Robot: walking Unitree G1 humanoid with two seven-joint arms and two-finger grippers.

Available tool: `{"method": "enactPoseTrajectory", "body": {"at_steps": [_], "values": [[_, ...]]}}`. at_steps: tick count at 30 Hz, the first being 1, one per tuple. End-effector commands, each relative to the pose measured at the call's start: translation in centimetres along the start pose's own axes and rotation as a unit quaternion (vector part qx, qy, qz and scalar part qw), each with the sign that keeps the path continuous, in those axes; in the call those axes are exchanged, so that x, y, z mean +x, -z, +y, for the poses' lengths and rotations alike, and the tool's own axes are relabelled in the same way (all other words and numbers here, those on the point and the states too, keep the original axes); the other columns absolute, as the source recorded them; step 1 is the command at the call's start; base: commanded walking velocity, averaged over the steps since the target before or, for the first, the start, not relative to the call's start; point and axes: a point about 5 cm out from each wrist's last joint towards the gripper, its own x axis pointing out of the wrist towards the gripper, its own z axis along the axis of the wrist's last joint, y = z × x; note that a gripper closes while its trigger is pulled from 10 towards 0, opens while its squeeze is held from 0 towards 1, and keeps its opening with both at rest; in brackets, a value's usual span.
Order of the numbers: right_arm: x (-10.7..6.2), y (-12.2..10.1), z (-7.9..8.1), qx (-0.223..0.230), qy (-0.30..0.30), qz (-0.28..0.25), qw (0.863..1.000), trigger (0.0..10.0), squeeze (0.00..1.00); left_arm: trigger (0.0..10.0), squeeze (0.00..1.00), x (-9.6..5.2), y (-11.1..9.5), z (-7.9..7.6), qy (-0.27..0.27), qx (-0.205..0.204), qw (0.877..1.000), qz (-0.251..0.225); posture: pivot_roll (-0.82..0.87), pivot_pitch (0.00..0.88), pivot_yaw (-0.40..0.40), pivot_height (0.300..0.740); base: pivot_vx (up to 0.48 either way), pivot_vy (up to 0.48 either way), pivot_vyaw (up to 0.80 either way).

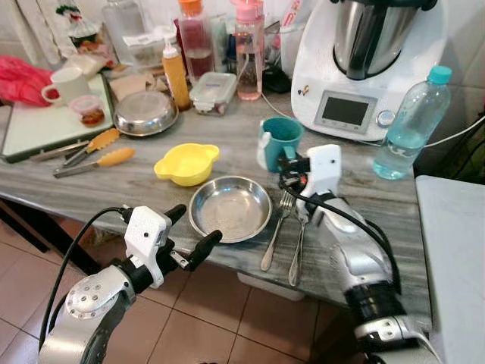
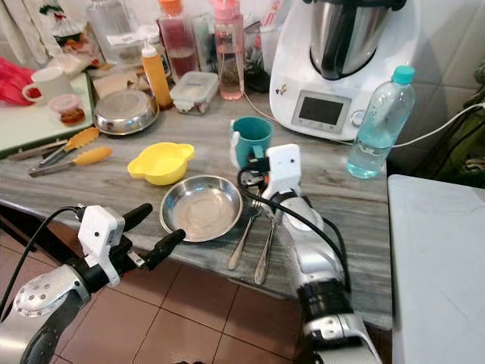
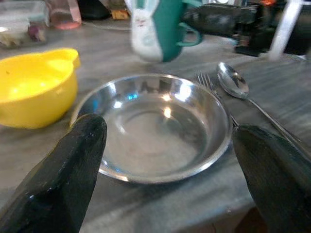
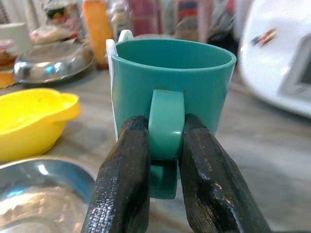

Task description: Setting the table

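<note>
- right gripper (image 4: 165,145) pinches the teal mug (image 1: 281,141) by its handle
- left gripper (image 1: 197,231) spread wide, just short of the steel bowl (image 1: 229,208)

Along the back of the desk (image 1: 151,189) I see a white kitchen machine (image 1: 364,68) with a steel bowl and a small screen, and a clear water bottle (image 1: 413,125) with a turquoise cap just beside it. Further along stand a pink bottle (image 1: 248,53), an orange squeeze bottle (image 1: 176,76), a lidded plastic container (image 1: 212,92) and a steel lid (image 1: 144,114). Orange-handled tongs (image 1: 95,152) lie near a tray (image 1: 45,129) that carries a white mug (image 1: 64,85).
</note>
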Motion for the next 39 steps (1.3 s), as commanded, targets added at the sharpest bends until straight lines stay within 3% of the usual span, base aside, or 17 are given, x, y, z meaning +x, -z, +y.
{"method": "enactPoseTrajectory", "body": {"at_steps": [1, 11, 26, 27, 28, 29, 39], "values": [[0.5, -0.5, 0.3, 0.007, -0.010, -0.012, 1.000, 10.0, 0.00, 10.0, 0.00, -0.6, -0.2, 0.2, -0.006, 0.004, 1.000, 0.006, 0.08, 0.130, 0.054, 0.740, 0.000, 0.000, 0.00], [0.8, 1.1, 1.9, 0.007, -0.038, 0.004, 0.999, 10.0, 0.00, 10.0, 0.00, -0.9, -0.2, 0.2, -0.013, 0.000, 1.000, 0.012, 0.09, 0.121, 0.046, 0.740, 0.000, 0.000, 0.00], [0.1, 2.0, 0.7, -0.058, -0.029, 0.002, 0.998, 10.0, 0.00, 10.0, 0.00, -0.5, 0.2, 0.4, -0.013, -0.004, 1.000, 0.016, 0.07, 0.110, 0.055, 0.740, 0.000, 0.000, 0.00], [0.1, 2.0, 0.8, -0.056, -0.029, 0.002, 0.998, 10.0, 0.85, 10.0, 0.00, -0.5, 0.5, 0.6, -0.014, -0.005, 1.000, 0.017, 0.07, 0.109, 0.056, 0.740, 0.000, 0.000, 0.00], [0.1, 2.0, 0.8, -0.056, -0.029, 0.002, 0.998, 10.0, 0.94, 10.0, 0.00, -0.5, 0.7, 0.8, -0.015, -0.005, 1.000, 0.019, 0.07, 0.109, 0.056, 0.740, 0.000, 0.000, 0.00], [0.1, 2.0, 0.8, -0.052, -0.030, 0.002, 0.998, 10.0, 1.00, 10.0, 0.00, -0.5, 0.9, 1.0, -0.016, -0.006, 1.000, 0.020, 0.07, 0.110, 0.057, 0.740, 0.000, 0.000, 0.00], [0.1, 2.0, 0.8, -0.064, -0.030, -0.006, 0.997, 10.0, 1.00, 10.0, 0.00, -0.5, 1.1, 1.2, -0.018, -0.006, 1.000, 0.020, 0.07, 0.103, 0.057, 0.740, 0.000, 0.000, 0.00]]}}
